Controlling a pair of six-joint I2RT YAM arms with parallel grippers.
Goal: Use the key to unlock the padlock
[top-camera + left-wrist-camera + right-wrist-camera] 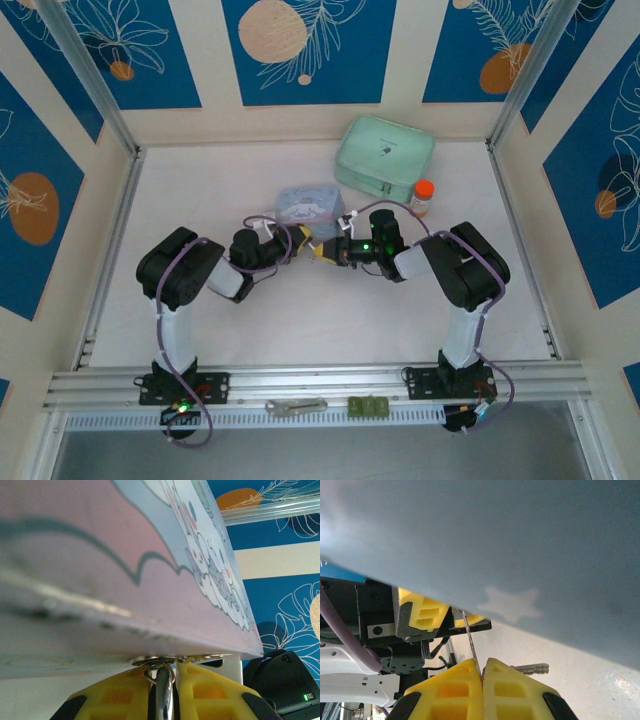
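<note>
The two arms meet just in front of the pale blue tin (308, 203). My left gripper (164, 666) is shut on the padlock (164, 692), seen edge-on as a shiny metal piece. A thin wire loop at its top sits right under the tin's (150, 555) lower edge. My right gripper (482, 664) is shut on the key (471, 637). Its thin blade points up toward the left arm's yellow fingers (422, 612). A second small key (532, 668) sticks out sideways beside the right fingers. In the top view the left gripper (302, 240) and right gripper (325, 252) are almost tip to tip.
A mint green case (384, 155) stands at the back, and an orange-capped bottle (423, 197) stands beside it. A silver wrench-like tool (296, 406) and a small green piece (368, 406) lie on the front rail. The tin (520, 540) looms close over the right wrist.
</note>
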